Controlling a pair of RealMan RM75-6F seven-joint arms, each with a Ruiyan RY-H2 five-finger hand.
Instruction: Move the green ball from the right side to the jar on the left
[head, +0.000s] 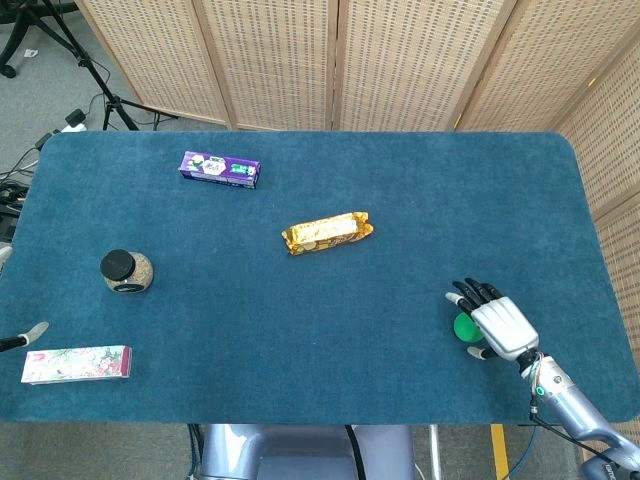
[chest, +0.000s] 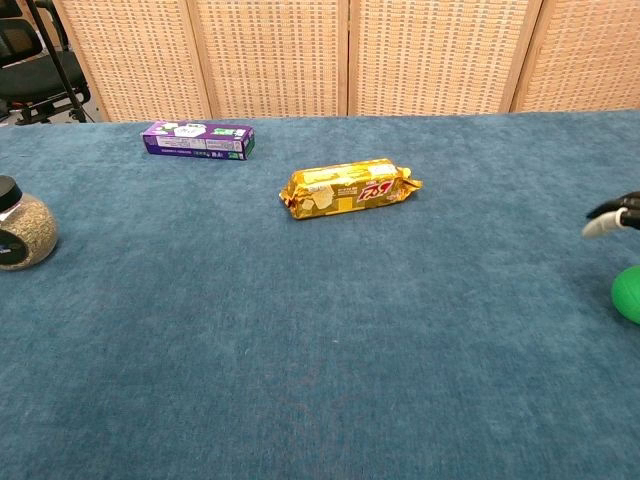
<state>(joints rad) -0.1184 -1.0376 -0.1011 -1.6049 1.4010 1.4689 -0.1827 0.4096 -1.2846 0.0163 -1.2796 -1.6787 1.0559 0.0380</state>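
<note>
Ball (head: 464, 327) near the table's (head: 400, 200) front right corner sits under the right hand (head: 497, 326), fingers spread, holding nothing; close evenly around it so it cannot roll.

The right hand (head: 497, 325) has a pale grey, boxy back and black fingers (head: 470, 292), only the thumb and index finger ending in light grey tips. Behind the hand, a silver-grey wrist carries a small green mark and thin dark cabling.

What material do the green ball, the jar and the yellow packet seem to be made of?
Green ball: probably rubber or foam, matte, with no glare.
Jar: clear glass or plastic, since its grainy filling shows through; the black lid looks like plastic.
Yellow packet: glossy foil or plastic film, with crimped ends and highlights.
</note>
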